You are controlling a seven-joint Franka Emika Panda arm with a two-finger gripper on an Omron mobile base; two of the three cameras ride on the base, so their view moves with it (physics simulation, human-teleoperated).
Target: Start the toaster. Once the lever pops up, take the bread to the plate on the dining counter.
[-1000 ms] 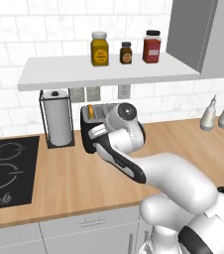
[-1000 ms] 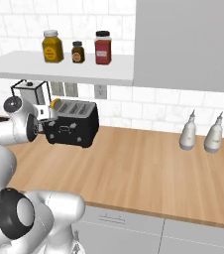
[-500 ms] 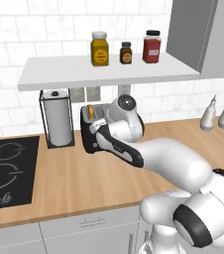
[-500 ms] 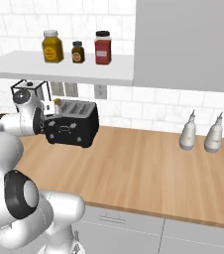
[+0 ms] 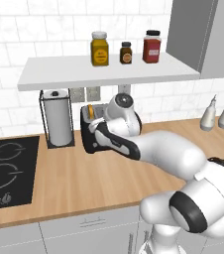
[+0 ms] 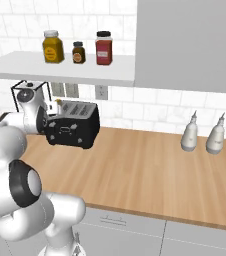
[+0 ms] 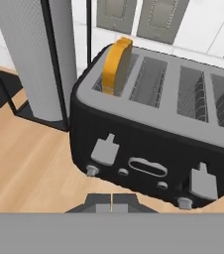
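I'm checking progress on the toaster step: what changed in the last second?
The arm rose and moved forward toward the toaster front, bringing the shut gripper before its left lever. The bread stayed standing in the leftmost slot; toaster and paper-towel roll unmoved.

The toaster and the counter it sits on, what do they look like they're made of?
Toaster: matte black body, probably plastic or painted metal, with a dull grey top like brushed metal and pale grey levers. Counter: light wood, judging by its warm tan colour and faint plank lines, though it is rendered.
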